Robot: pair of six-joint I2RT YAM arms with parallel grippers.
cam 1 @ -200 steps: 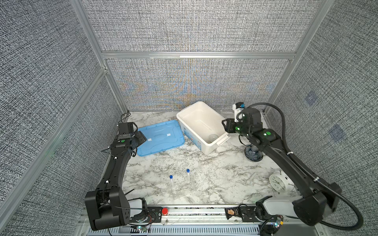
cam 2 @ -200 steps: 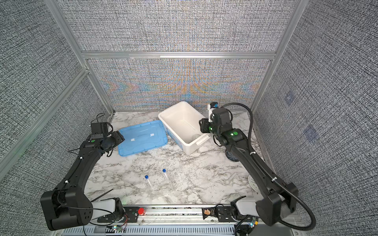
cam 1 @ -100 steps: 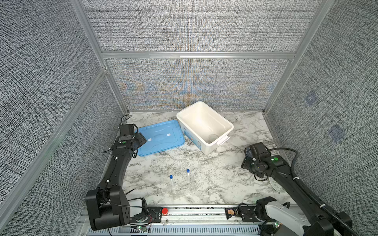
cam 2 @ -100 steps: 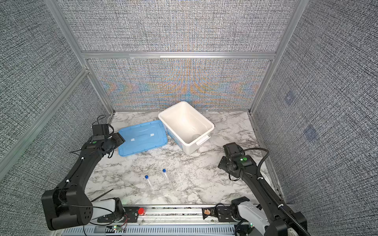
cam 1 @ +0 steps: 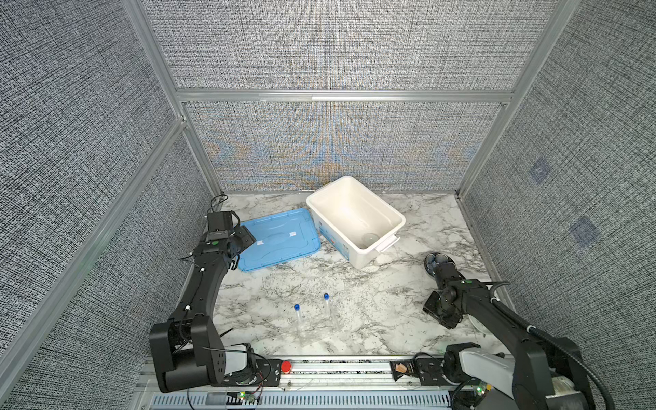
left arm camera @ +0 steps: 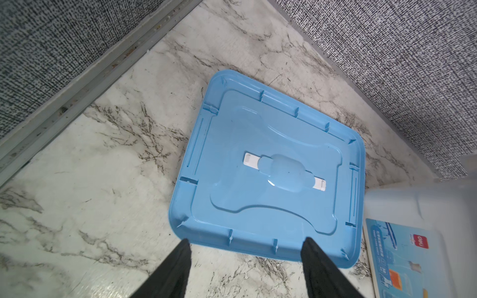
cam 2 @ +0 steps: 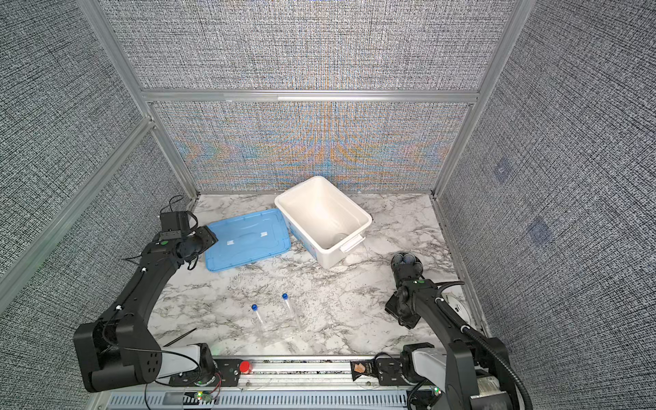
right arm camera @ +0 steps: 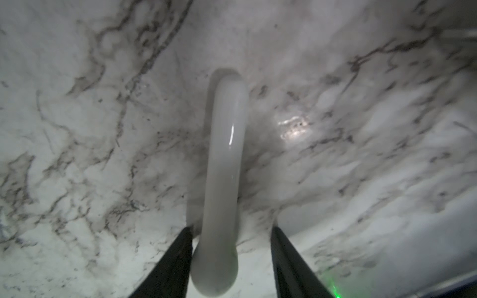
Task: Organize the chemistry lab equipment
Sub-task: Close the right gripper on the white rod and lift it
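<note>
A short white pestle lies on the marble between the fingers of my right gripper. That gripper is open: one finger touches the pestle, the other stands apart. In both top views the right gripper is low at the front right and hides the pestle. Two clear tubes with blue caps lie at the front middle. A small round bowl sits in the white bin. My left gripper hangs open at the edge of the blue lid.
The blue lid lies flat left of the bin. A dark round holder stands just behind the right gripper. A round white clock is partly hidden by the right arm. Mesh walls close three sides.
The right arm has swung from the bin's far right rim down to the front right of the table, over the pestle. The left arm has not moved.
</note>
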